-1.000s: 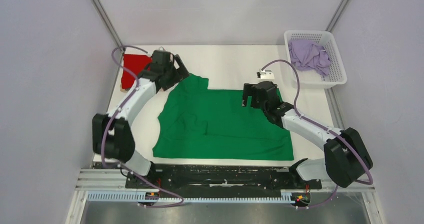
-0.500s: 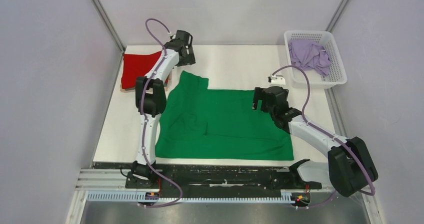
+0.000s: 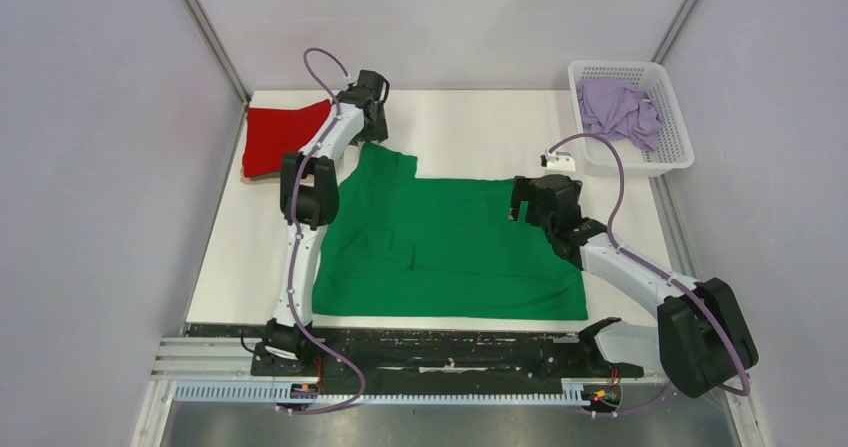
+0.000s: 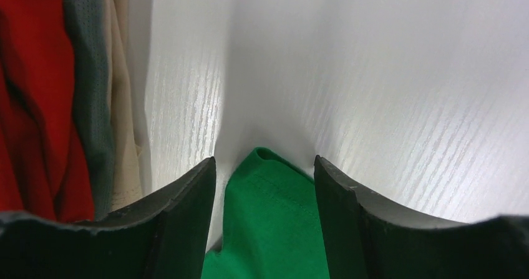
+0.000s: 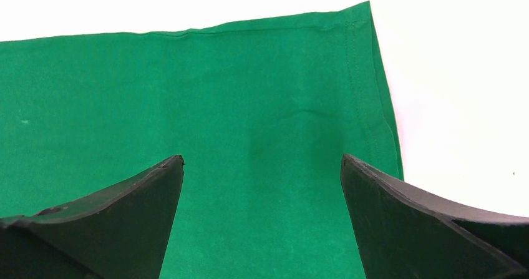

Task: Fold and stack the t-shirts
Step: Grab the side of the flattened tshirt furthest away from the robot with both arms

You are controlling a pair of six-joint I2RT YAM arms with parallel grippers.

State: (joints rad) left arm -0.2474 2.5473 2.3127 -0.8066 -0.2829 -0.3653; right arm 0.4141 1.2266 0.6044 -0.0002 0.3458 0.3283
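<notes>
A bright green t-shirt (image 3: pixel 450 247) lies spread flat in the middle of the table. My left gripper (image 3: pixel 374 135) is down at its far left sleeve. In the left wrist view the left gripper (image 4: pixel 265 160) has its jaws on either side of the sleeve tip (image 4: pixel 268 210), with a gap on each side, so it is open. My right gripper (image 3: pixel 520 207) hangs open over the shirt's far right corner (image 5: pixel 349 54), nothing between its fingers (image 5: pixel 150 191). A red t-shirt (image 3: pixel 280 137) lies folded at the far left. A pale lilac t-shirt (image 3: pixel 615 109) sits crumpled in the basket.
The white lattice basket (image 3: pixel 680 132) stands at the far right corner. Grey mesh fabric (image 4: pixel 87 73) and a beige layer lie under the red t-shirt (image 4: pixel 31 104). Grey walls close in the table on the left, back and right.
My left arm has stretched out to the far side and come down at the green sleeve tip, its jaws narrowing. The right gripper has shifted slightly right.
</notes>
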